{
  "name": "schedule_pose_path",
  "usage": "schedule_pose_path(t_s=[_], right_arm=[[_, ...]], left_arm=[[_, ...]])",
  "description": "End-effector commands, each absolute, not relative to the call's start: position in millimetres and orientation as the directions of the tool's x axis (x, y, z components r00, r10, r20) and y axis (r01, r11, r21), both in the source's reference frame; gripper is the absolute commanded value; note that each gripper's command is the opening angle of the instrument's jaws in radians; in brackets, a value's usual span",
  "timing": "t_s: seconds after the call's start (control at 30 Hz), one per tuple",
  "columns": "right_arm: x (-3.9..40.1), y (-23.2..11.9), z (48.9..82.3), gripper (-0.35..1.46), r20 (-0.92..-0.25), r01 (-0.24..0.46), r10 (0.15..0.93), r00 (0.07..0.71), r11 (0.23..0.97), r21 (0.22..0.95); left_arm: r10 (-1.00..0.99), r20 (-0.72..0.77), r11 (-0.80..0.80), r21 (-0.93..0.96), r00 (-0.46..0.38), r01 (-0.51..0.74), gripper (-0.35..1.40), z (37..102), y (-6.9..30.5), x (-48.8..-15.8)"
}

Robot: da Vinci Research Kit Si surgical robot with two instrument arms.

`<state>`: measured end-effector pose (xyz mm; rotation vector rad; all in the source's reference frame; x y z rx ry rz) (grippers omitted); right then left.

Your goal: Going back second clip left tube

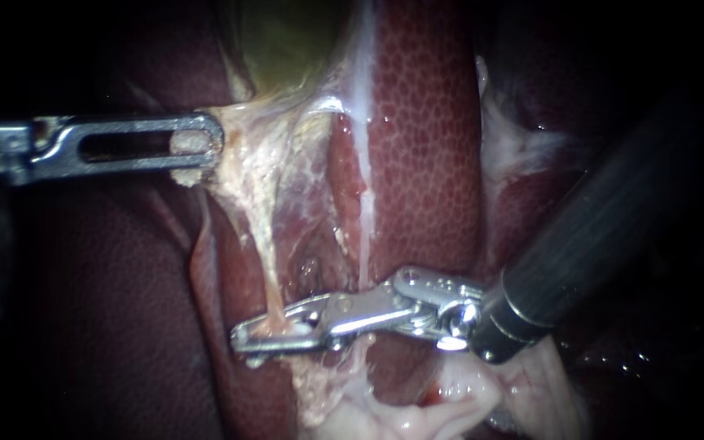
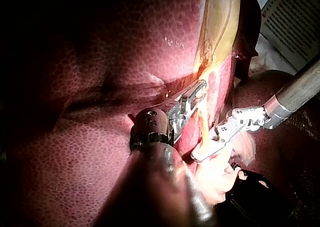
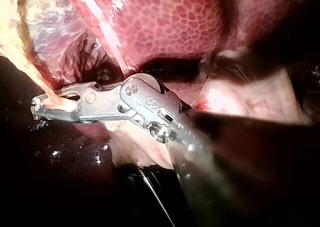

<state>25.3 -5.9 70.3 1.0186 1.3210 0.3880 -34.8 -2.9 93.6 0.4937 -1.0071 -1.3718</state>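
The left tube (image 1: pixel 264 261) is a pale, stretched strand that runs down from the gallbladder (image 1: pixel 287 41) between the liver lobes. My right instrument (image 1: pixel 275 332) comes in from the right, and its slim jaws lie together around the tube's lower end, touching it from both sides. The right wrist view shows the same: right instrument (image 3: pixel 50 107) with the tube (image 3: pixel 30 69) entering its jaws. My left instrument (image 1: pixel 193 151) holds the whitish tissue at the gallbladder's base with slotted jaws and pulls it leftward. In the left wrist view, the left instrument (image 2: pixel 192 99) stands beside the right instrument (image 2: pixel 205 149). I cannot make out a clip.
Dark red liver (image 1: pixel 425 147) flanks the dissected groove on both sides. A second pale strand (image 1: pixel 364 187) runs down just right of the tube. Loose pale fatty tissue (image 1: pixel 417 411) lies below the right instrument's jaws. Its dark shaft (image 1: pixel 596 236) crosses the right side.
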Motion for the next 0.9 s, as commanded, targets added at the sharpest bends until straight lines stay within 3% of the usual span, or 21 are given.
schedule_pose_path(t_s=[0.03, 0.37, 0.43, 0.57, 0.7, 0.9], right_arm=[[25.3, -5.9, 70.3, -0.35, -0.61, 0.299, 0.748, 0.263, 0.538, 0.788], [25.4, -6.2, 69.9, -0.35, -0.611, 0.307, 0.746, 0.265, 0.535, 0.787], [25.5, -6.0, 69.7, -0.03, -0.61, 0.309, 0.747, 0.265, 0.533, 0.787], [25.7, -5.8, 69.7, 0.35, -0.632, 0.286, 0.735, 0.247, 0.567, 0.772], [25.7, -5.3, 69.7, 0.5, -0.665, 0.27, 0.712, 0.227, 0.61, 0.745], [25.0, -3.9, 69.5, 0.58, -0.691, 0.225, 0.693, 0.207, 0.653, 0.723]], left_arm=[[-0.948, 0.298, 0.188, 0.801, -0.107, 0.568, -0.35, 93.6, -2.9, -34.8], [-0.948, 0.299, 0.188, 0.8, -0.107, 0.57, -0.35, 93.6, -2.9, -34.7], [-0.948, 0.299, 0.188, 0.8, -0.107, 0.57, -0.35, 93.6, -2.9, -34.6], [-0.948, 0.299, 0.188, 0.8, -0.107, 0.569, -0.35, 93.5, -2.9, -34.5], [-0.948, 0.299, 0.188, 0.8, -0.107, 0.569, -0.35, 93.5, -2.9, -34.5], [-0.948, 0.299, 0.188, 0.8, -0.107, 0.569, -0.35, 93.5, -3.0, -34.4]])
